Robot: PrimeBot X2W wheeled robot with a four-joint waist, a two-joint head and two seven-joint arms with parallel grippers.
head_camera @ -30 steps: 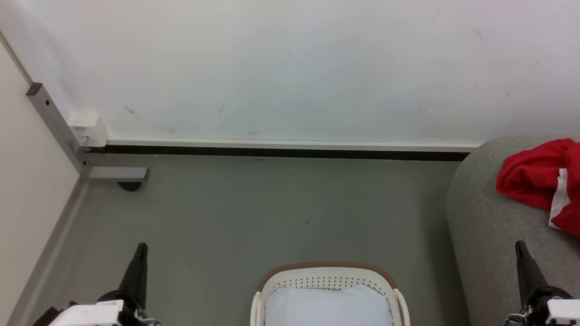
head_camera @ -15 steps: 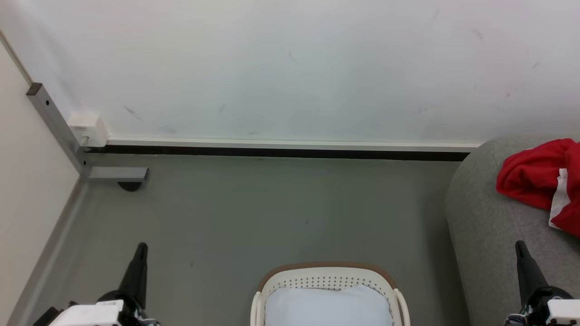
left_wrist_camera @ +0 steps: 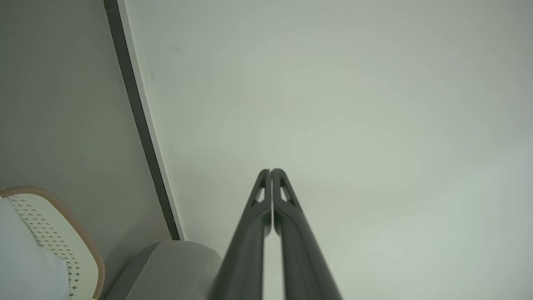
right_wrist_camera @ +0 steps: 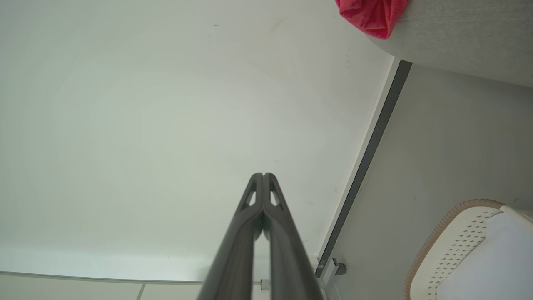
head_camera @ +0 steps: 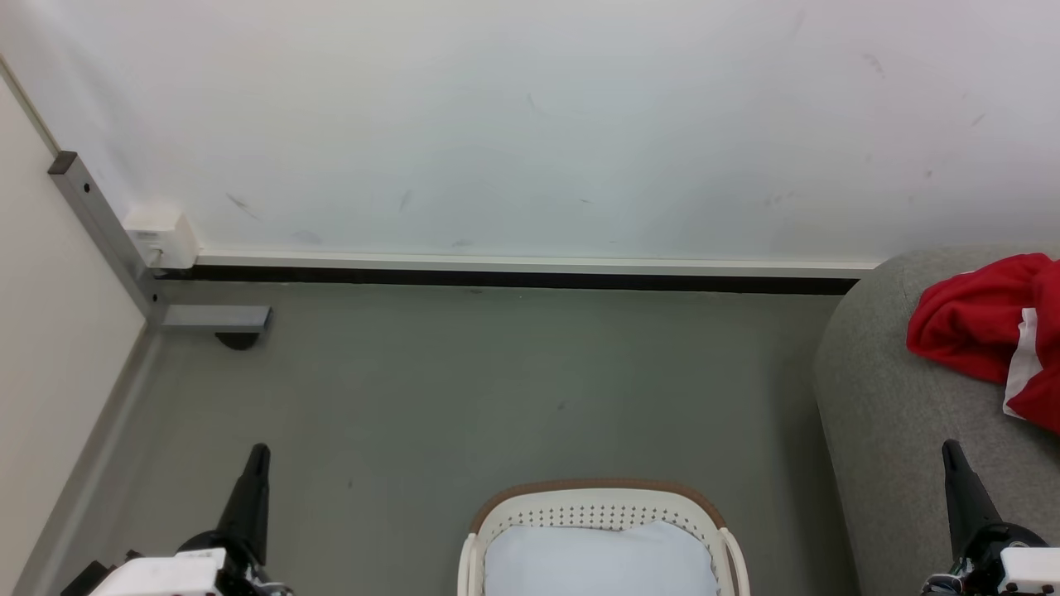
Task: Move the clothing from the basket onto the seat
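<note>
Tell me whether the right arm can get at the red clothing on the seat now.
Probably yes. The right gripper, shut and empty, shows over the near edge of the seat, and the red clothing lies beyond on that seat with nothing between. It would have to open first.

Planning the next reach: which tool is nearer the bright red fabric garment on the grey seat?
Right. The right tool is by the grey woven seat, near the red garment; the left tool lies beyond the cream perforated basket.
</note>
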